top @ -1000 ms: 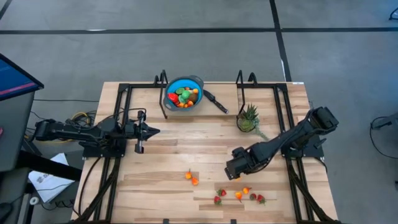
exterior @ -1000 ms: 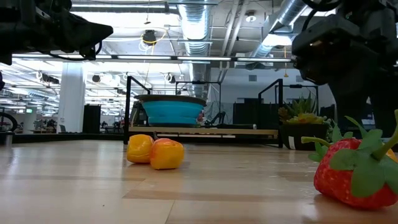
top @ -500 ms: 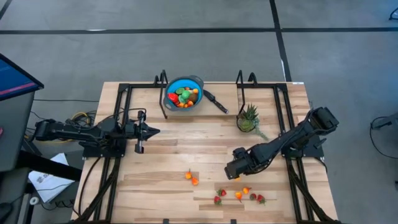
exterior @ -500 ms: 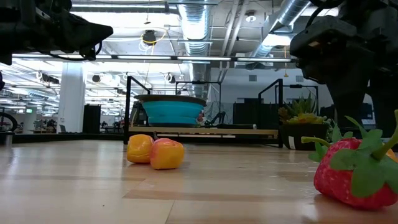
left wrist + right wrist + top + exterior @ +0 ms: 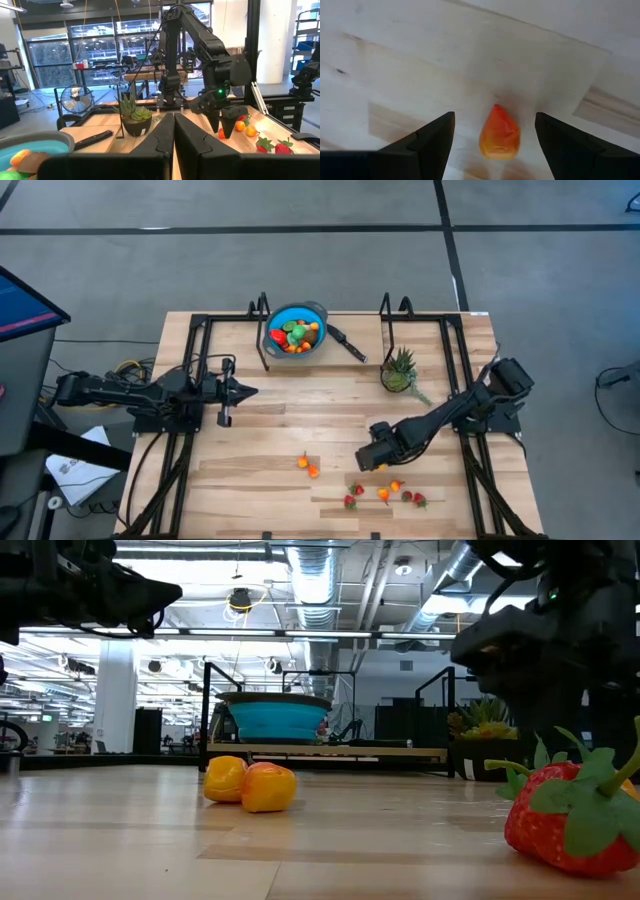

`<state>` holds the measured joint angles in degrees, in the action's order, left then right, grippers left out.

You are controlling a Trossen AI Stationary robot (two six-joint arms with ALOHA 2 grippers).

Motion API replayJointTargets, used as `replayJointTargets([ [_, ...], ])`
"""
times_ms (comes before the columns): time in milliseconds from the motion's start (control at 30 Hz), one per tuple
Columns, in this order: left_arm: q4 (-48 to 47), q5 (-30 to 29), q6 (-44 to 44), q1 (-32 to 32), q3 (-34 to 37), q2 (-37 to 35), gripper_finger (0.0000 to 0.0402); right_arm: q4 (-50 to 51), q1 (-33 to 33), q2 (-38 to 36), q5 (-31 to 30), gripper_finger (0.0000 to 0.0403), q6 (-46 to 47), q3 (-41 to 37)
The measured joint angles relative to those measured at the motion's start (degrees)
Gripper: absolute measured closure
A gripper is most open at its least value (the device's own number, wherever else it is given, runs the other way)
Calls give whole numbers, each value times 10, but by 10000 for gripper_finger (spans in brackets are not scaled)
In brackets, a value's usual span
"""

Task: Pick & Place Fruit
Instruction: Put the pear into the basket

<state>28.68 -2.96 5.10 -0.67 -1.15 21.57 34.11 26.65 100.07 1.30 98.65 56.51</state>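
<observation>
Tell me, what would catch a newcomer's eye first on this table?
Probably the right hand, open and poised right over a small orange fruit near the table's front edge, with strawberries and more orange pieces scattered beside it. Next comes the blue bowl at the back, already heaped with colourful fruit, while the left hand waits shut at the left side.

Blue bowl (image 5: 296, 330), potted plant (image 5: 399, 370), table (image 5: 290, 430)

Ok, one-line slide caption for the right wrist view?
Open right gripper poised over an orange fruit piece lying on the wooden table, fingers either side.
</observation>
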Motion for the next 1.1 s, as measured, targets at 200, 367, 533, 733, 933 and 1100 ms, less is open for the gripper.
replayJointTargets([
  [200, -1, 0, 0, 0, 0, 8, 398, -2, 0, 5, 31, 137, 14, 0],
  [367, -2, -2, 0, 0, 0, 20, 398, 4, 0, 5, 33, 165, 15, 0],
  [533, -2, -3, 0, 0, 0, 27, 398, 3, 0, 5, 33, 214, 15, 0],
  [733, 1, -5, 0, 0, 0, 27, 398, 3, 0, 5, 33, 274, 14, 0],
  [933, 1, -5, 0, 0, 0, 27, 398, 3, 0, 4, 33, 315, 0, 0],
  [1100, 1, -5, 0, 0, 0, 27, 398, 3, 0, 3, 34, 316, -11, 0],
])
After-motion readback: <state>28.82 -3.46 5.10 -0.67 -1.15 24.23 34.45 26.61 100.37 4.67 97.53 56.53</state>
